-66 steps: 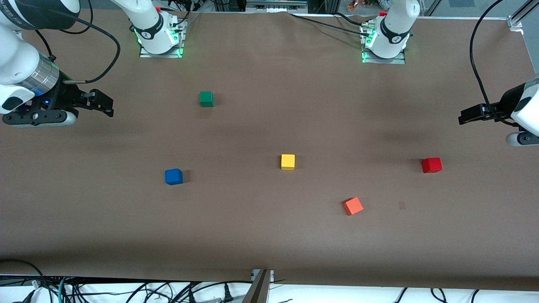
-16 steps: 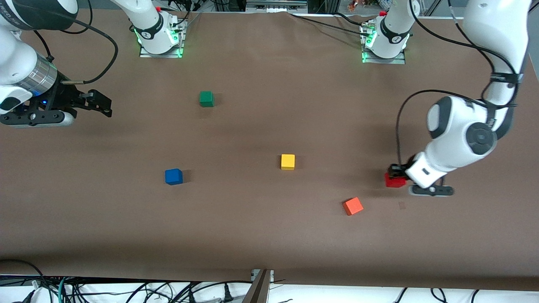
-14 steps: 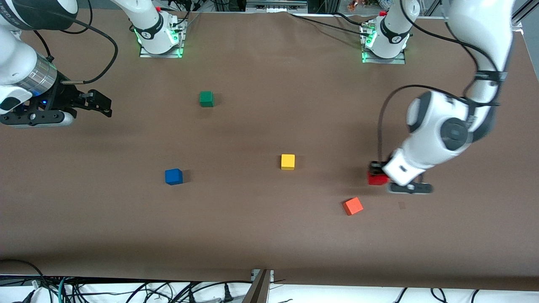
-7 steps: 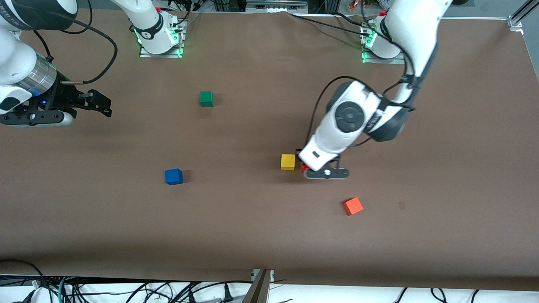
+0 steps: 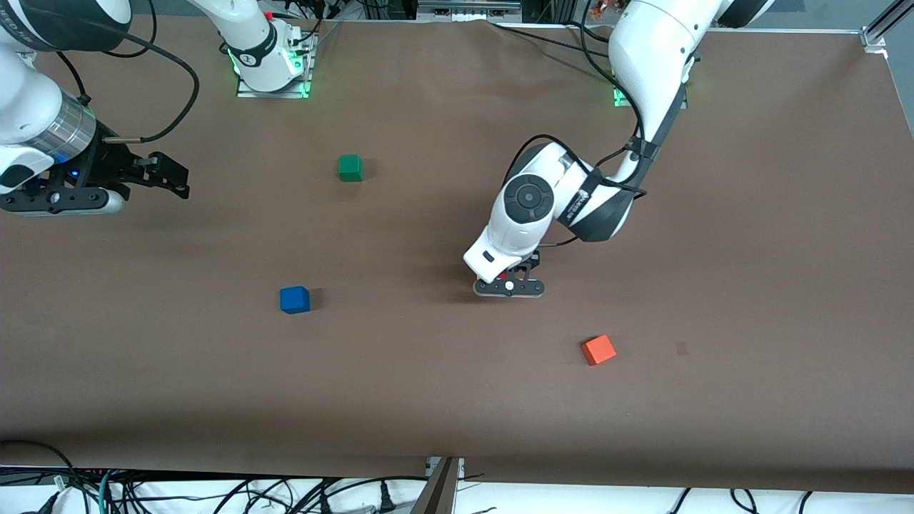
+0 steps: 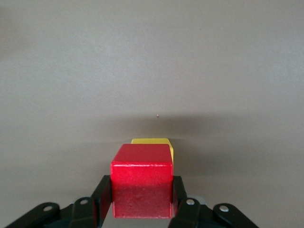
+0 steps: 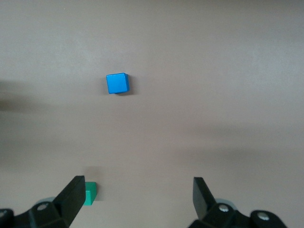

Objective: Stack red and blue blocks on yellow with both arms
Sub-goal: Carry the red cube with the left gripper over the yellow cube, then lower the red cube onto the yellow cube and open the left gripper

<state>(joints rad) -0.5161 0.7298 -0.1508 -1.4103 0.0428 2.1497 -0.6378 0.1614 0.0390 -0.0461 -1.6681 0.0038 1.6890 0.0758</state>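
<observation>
While over yellow cube [image 6: 156,142] (left gripper [image 6: 141,202]): red block [image 6: 141,183].

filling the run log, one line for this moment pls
left gripper: shut on red cube, over yellow cube | right gripper: open, waiting | blue cube: untouched

I take twelve o'clock on the table [image 5: 750,214] as toward the arms' bases. At its middle, my left gripper [image 5: 505,277] clamps the red cube [image 6: 141,183] just above the yellow cube [image 6: 152,141]; I cannot tell whether they touch. From the yellow cube, the blue cube [image 5: 295,300] lies at nine o'clock, the green cube [image 5: 350,168] at ten and the orange cube [image 5: 598,350] at four, all well apart. My right gripper [image 5: 175,178] waits, spread wide, over the right arm's end.
</observation>
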